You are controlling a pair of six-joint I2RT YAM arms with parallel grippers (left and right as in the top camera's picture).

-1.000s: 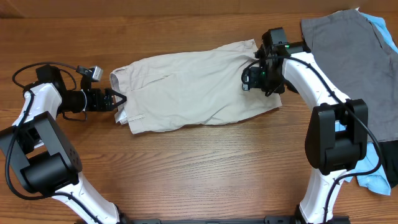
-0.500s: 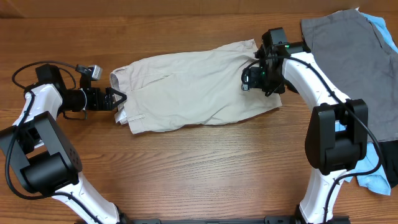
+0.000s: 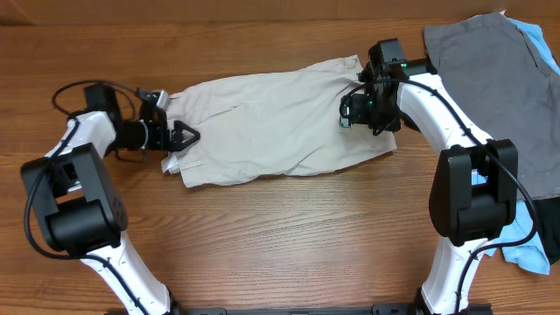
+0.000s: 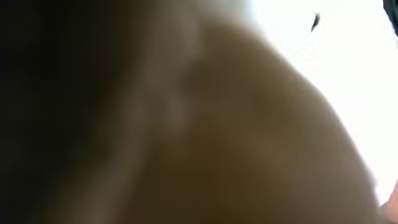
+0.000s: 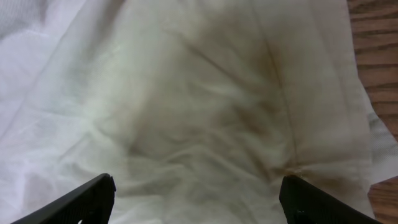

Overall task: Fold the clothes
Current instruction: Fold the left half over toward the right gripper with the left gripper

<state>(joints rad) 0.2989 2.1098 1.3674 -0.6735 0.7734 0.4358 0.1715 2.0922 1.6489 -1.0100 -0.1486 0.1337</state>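
1. Beige shorts (image 3: 280,118) lie spread flat across the upper centre of the table (image 3: 262,236), apparently laid out for folding.
2. Left gripper (image 3: 191,136) gapes wide at the waistband, frame left. The right gripper (image 3: 353,111) hovers spread over the leg end. Neither grips cloth.
3. Counted: two arms and one pair of shorts. A grey garment (image 3: 490,61), light-blue garment (image 3: 525,254) and black garment (image 3: 549,223) wait at the right edge.

A brown wooden table (image 3: 262,236) with long streaky grain runs across the whole overhead view.
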